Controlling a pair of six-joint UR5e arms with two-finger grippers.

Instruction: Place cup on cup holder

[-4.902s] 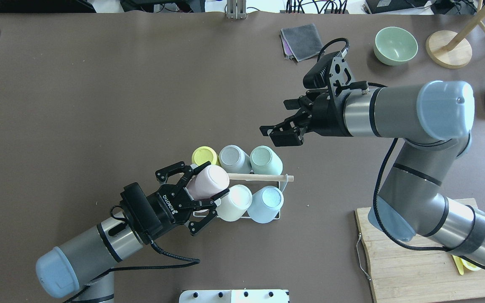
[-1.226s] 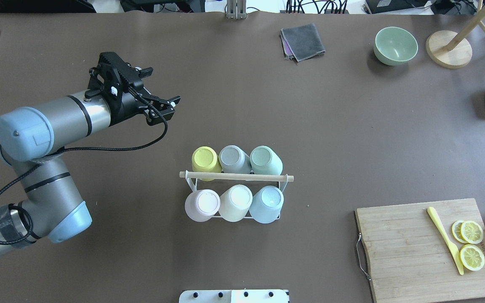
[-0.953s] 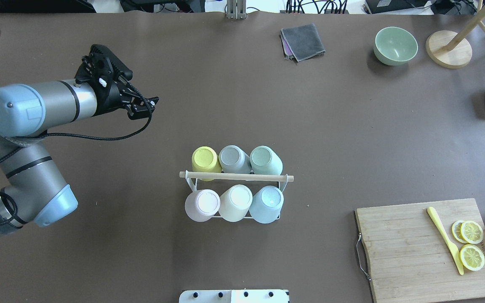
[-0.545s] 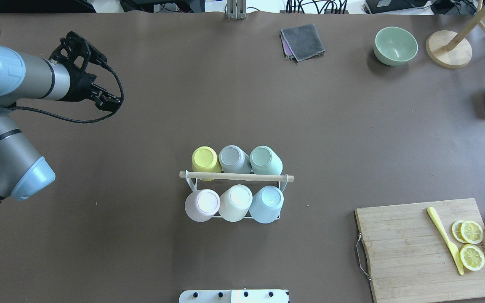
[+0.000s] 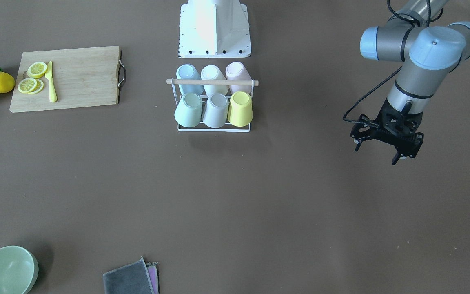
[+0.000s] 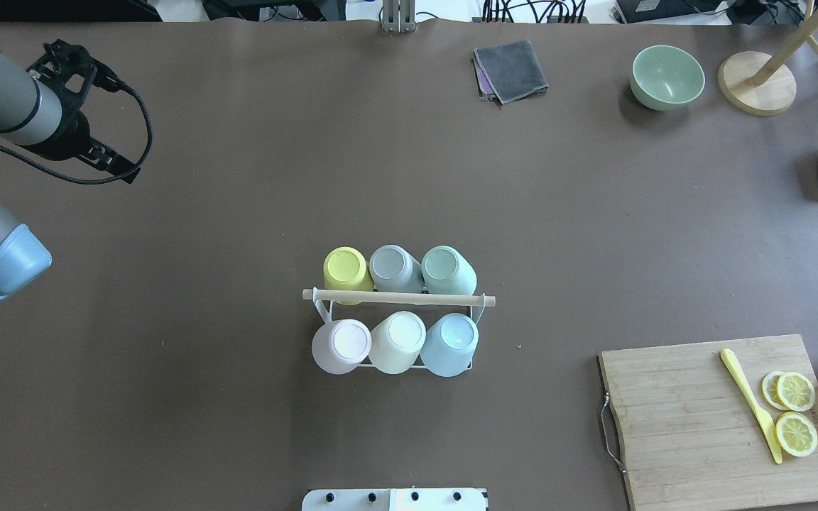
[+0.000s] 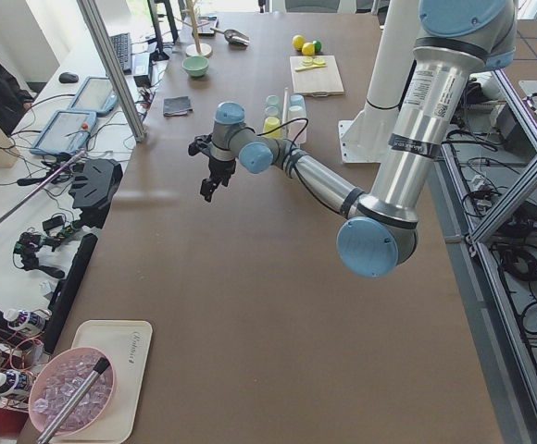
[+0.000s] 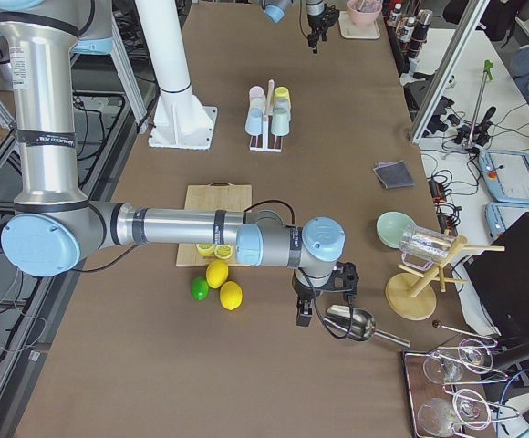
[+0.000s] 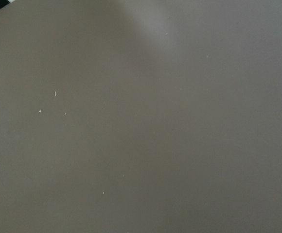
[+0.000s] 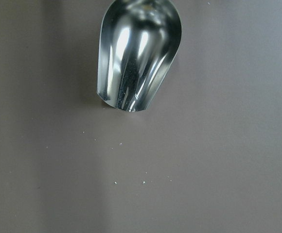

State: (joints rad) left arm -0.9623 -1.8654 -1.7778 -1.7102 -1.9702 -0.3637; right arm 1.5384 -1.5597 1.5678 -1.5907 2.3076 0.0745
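Your cup holder sits mid-table, just in front of the robot's base. Its long axis follows the wooden rod on top and runs side to side across the table, parallel to the robot's edge.

Six cups sit bottoms-up on its prongs, three on each side of the rod. On the robot's side you have the pink cup at the left end, then the cream cup and the blue cup. On the far side are the yellow cup, the grey cup and the green cup.

The left gripper hangs over bare table, well apart from the holder and off to the robot's far left. It points down with its fingers spread and nothing between them.

The right gripper shows in the side view, with its fingers spread wide. It hangs beside the metal scoop, which shows in the upper middle of its wrist view.

Well to the holder's right lies the cutting board, with lemon slices and a yellow knife on it. At the far edge, well apart from the holder, are a grey cloth and a green bowl.
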